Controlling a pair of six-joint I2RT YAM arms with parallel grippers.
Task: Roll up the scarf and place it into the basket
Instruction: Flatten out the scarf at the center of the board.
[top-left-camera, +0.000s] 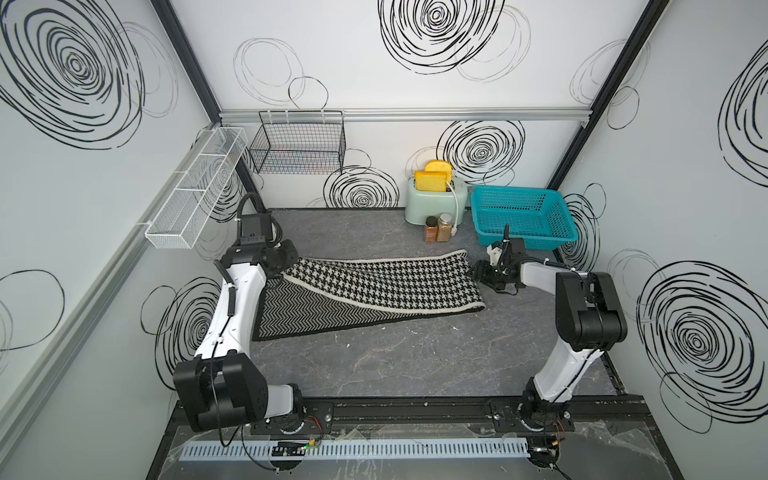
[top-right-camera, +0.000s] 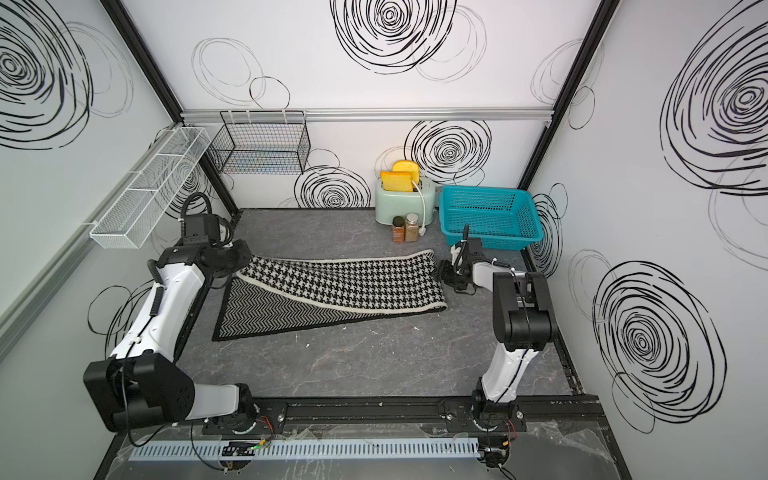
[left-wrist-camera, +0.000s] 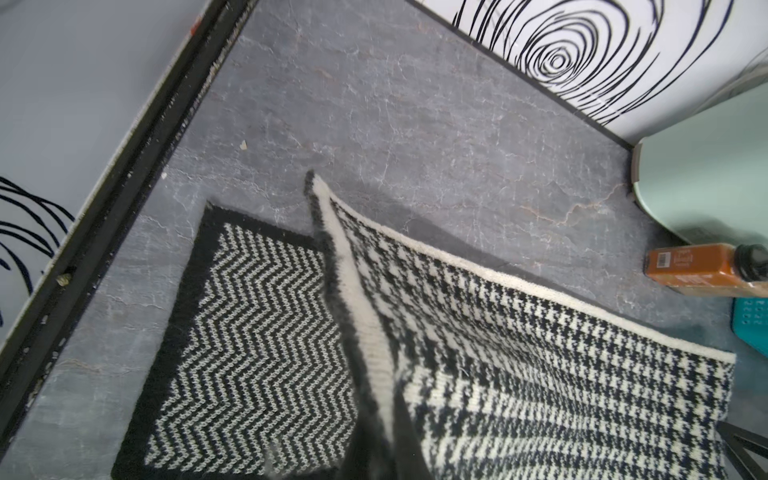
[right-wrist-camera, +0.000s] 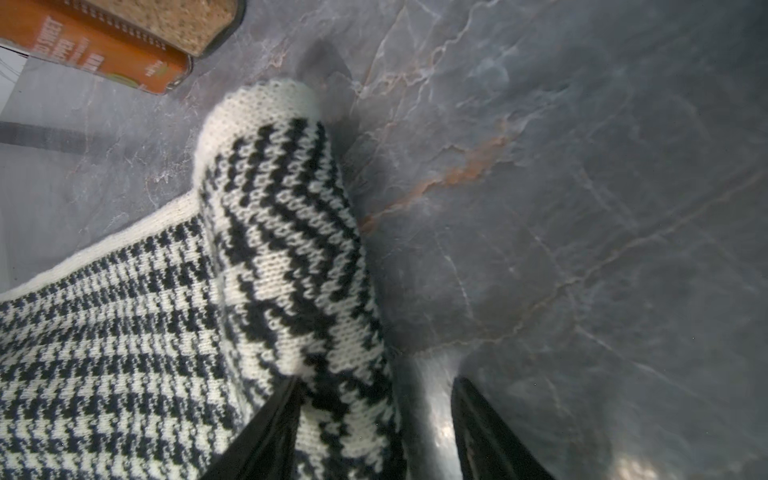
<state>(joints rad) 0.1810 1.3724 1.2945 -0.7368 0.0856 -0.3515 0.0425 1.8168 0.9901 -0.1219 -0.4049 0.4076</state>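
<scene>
Fuzzy knit-cloth scarf (top-left-camera: 374, 284); basket (top-left-camera: 532, 240) glossy perforated plastic; tabletop (top-left-camera: 415, 365) matt, smooth, grey marble-look.

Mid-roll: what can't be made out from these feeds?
- Left gripper: under its own wrist in both top views; blurred and cut off at the left wrist view's edge, so its pinch point on the scarf is unseen.
- Scarf's lower layer: partly hidden beneath the folded-over houndstooth part, both top views and the left wrist view.
- Basket, near wall: partly behind the right arm, both top views.
- Spice jar labels: too small in top views, cropped in wrist views.
</scene>
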